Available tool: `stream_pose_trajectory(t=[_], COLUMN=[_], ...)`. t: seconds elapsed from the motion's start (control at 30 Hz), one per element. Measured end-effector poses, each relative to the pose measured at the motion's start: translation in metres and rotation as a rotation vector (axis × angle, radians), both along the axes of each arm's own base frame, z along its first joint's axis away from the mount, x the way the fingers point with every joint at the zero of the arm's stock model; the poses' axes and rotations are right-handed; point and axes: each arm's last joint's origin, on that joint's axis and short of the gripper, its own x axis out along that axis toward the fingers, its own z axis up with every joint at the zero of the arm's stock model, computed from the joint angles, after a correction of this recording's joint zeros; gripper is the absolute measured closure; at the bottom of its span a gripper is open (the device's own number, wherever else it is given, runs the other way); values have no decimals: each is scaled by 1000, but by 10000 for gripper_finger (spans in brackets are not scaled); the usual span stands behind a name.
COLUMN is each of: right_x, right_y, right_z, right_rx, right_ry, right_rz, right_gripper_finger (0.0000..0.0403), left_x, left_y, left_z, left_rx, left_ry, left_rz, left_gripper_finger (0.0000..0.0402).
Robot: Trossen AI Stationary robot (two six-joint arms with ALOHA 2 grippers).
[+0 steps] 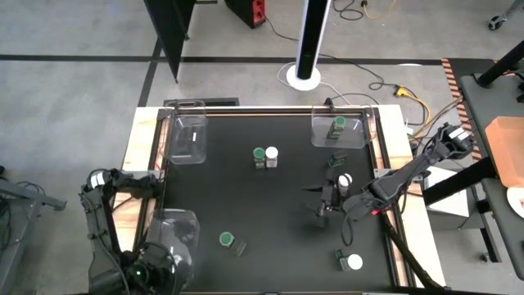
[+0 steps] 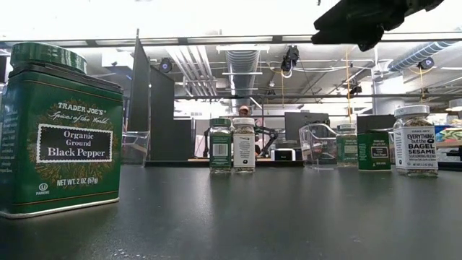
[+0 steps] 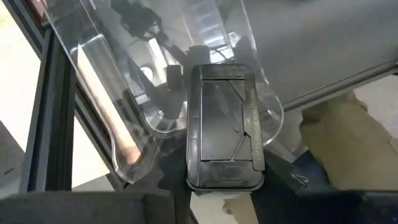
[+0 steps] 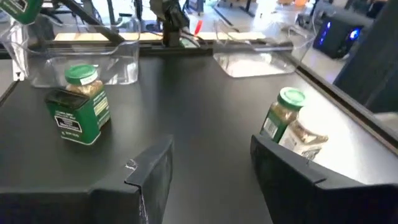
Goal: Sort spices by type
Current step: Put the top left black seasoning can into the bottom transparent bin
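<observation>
1. Low view: green tin point(image 2: 59, 130) reads "Trader Joe's Organic Ground Black Pepper"; white-lid jar point(image 2: 412, 141) "Everything but the Bagel Sesame".
2. My right gripper point(image 4: 208, 177) hangs open over mid-table; left gripper state: can't tell.

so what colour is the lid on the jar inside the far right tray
Green; the jar in the tray shows best in the high view.

I count three green-lidded spice jars: one point(image 1: 339, 124) in far-right tray, one point(image 1: 259, 155) mid-worktop, one point(image 1: 227, 239) near left. Three white-lidded jars: point(image 1: 272, 154) beside middle green one, point(image 1: 345, 179) by right arm, point(image 1: 354, 262) at near right. Clear trays: three point(image 1: 187, 135), point(image 1: 358, 135), point(image 1: 182, 225). Arms: two.
</observation>
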Motion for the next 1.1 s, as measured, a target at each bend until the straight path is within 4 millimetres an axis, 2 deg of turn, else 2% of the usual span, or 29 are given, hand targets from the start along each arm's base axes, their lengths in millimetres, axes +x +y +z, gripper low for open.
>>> stream_pose_trajectory(t=[0.3,0.53,0.77,1.1], right_x=[4,5,5,5], right_y=[4,6,6,6], right_z=[-9,-13,-12,-12], right_rx=[67,70,72,67], right_ry=[14,23,18,17], right_rz=[-25,-26,-26,-24], right_gripper_finger=[200,200,200,200], left_x=[-2,-5,-2,-7], left_y=[4,14,32,47], left_z=[-19,-51,-78,-104], left_rx=[69,212,349,481], left_ry=[33,48,49,56], left_rz=[-3,11,34,29], left_gripper_finger=[288,287,287,286])
